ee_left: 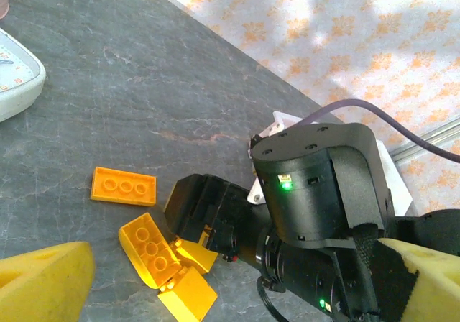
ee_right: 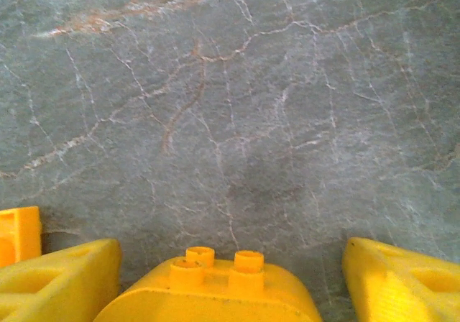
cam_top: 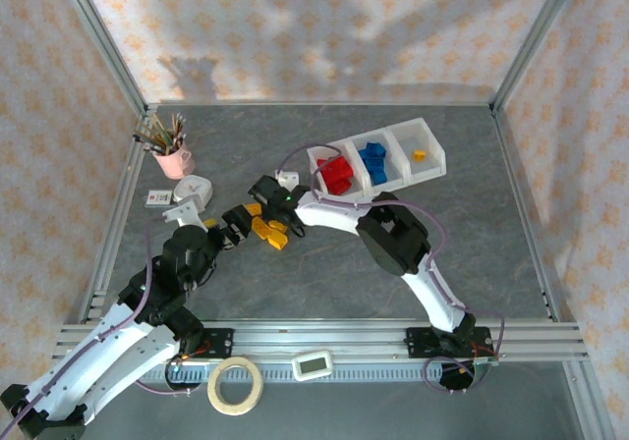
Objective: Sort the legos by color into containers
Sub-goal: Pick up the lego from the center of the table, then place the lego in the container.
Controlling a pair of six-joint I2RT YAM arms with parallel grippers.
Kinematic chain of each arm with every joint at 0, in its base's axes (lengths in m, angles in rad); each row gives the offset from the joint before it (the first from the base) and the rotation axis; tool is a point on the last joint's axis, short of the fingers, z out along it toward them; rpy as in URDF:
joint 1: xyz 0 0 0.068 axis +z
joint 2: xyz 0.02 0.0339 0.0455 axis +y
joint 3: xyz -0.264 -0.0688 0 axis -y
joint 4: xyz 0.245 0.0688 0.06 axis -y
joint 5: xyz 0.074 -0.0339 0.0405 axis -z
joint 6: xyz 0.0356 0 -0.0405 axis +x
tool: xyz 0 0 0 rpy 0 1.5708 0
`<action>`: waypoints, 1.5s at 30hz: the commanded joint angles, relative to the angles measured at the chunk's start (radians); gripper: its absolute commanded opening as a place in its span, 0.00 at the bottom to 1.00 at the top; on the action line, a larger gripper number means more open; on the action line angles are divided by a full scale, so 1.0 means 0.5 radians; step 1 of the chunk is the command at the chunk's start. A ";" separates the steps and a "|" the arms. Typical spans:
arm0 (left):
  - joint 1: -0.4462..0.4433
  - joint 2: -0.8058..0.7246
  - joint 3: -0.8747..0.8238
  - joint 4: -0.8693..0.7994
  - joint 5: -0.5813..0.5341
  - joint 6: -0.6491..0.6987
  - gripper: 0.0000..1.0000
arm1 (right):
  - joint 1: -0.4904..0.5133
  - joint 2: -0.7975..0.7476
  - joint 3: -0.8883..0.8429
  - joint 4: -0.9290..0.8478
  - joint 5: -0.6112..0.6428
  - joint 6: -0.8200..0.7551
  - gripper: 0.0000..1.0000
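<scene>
The containers (cam_top: 428, 154) are a row of three white bins at the back right. Red legos (cam_top: 335, 174) lie in the left bin, blue legos (cam_top: 372, 161) in the middle one, and one orange lego (cam_top: 419, 154) in the right one. My right gripper (ee_right: 230, 249) is down at the table, open, with a yellow-orange curved lego (ee_right: 215, 293) between its fingers; there is a gap on the right side. In the left wrist view that curved lego (ee_left: 149, 250) (ee_left: 188, 273) lies beside the right gripper, and a flat orange lego (ee_left: 123, 186) rests further left. My left gripper (ee_left: 237, 264) stands wide open, close to the right wrist.
A pink cup of pencils (cam_top: 173, 155) and a white round device (cam_top: 193, 192) stand at the back left. A small white camera mount sits on the right wrist. A tape roll (cam_top: 234, 383) and a white timer (cam_top: 313, 364) lie on the front rail.
</scene>
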 commanded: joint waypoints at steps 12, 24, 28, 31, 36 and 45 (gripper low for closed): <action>0.021 0.004 -0.006 0.040 0.030 -0.026 0.99 | 0.019 -0.110 -0.083 0.015 0.055 -0.059 0.62; 0.021 0.100 0.090 0.090 0.081 -0.001 0.99 | -0.036 -0.485 -0.108 0.051 0.085 -0.214 0.56; 0.021 0.171 0.125 0.165 0.138 0.024 0.99 | -0.117 -0.691 -0.182 0.051 0.103 -0.261 0.56; 0.021 0.252 0.139 0.255 0.192 0.030 0.99 | -0.218 -0.855 -0.282 0.052 0.106 -0.291 0.57; 0.019 0.461 0.171 0.478 0.334 0.042 0.99 | -0.442 -1.102 -0.496 0.091 0.086 -0.324 0.57; -0.029 0.934 0.322 0.823 0.542 0.085 0.99 | -0.986 -1.234 -0.795 0.193 -0.072 -0.408 0.58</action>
